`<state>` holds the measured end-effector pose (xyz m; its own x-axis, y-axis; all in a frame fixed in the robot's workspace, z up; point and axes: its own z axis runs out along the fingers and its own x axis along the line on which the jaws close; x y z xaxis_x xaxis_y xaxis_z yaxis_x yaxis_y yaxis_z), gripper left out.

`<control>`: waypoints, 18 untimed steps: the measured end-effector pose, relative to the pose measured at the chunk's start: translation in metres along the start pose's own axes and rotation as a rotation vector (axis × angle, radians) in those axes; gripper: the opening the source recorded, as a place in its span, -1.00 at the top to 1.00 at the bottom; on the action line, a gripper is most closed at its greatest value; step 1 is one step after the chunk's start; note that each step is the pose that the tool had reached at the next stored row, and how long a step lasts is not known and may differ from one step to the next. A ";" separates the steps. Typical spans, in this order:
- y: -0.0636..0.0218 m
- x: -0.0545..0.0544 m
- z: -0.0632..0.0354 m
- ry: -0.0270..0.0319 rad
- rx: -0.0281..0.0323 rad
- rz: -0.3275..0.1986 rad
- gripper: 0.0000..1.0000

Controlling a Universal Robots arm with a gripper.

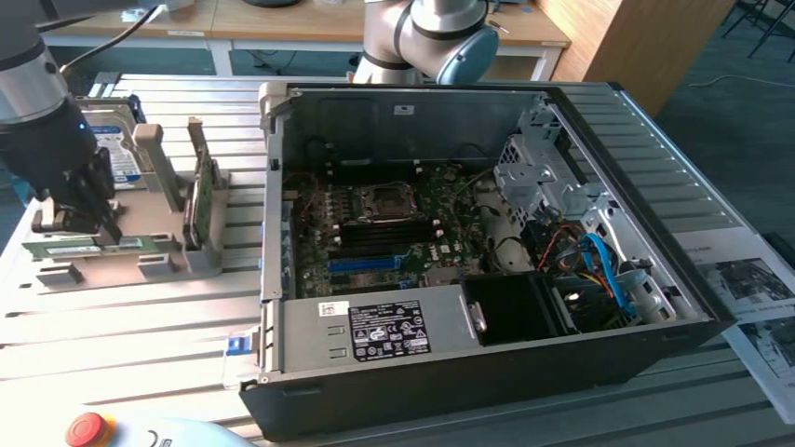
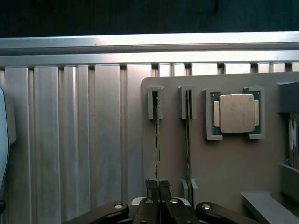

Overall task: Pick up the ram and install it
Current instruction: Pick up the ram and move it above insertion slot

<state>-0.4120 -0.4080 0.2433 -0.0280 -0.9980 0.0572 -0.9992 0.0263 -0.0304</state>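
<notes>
Seen edge-on in the wrist view, the ram (image 2: 156, 140) is a thin green stick held just above its slot in the grey holder (image 2: 224, 158). My gripper (image 2: 158, 186) is shut on the stick's middle, a dark finger pressed on each side. A second, similar stick (image 2: 188, 140) stands in the neighbouring slot. In the exterior view my gripper (image 1: 77, 223) reaches down onto the holder (image 1: 125, 265) at that view's left, over the green ram (image 1: 87, 246).
An open computer case (image 1: 286, 186) fills the middle of the exterior view, with its motherboard (image 1: 385, 233) exposed. A CPU chip (image 2: 236, 113) lies in a holder pocket. A hard drive (image 1: 114, 144) stands behind the holder. A red stop button (image 1: 87, 428) sits at the front.
</notes>
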 end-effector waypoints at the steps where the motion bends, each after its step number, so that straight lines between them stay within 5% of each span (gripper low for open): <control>1: 0.0000 0.000 -0.0022 0.0000 0.0000 0.000 0.76; 18: -0.0013 0.003 -0.0437 0.0001 -0.0001 0.000 0.76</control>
<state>-0.4120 -0.4080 0.2871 -0.0281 -0.9980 0.0573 -0.9992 0.0264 -0.0303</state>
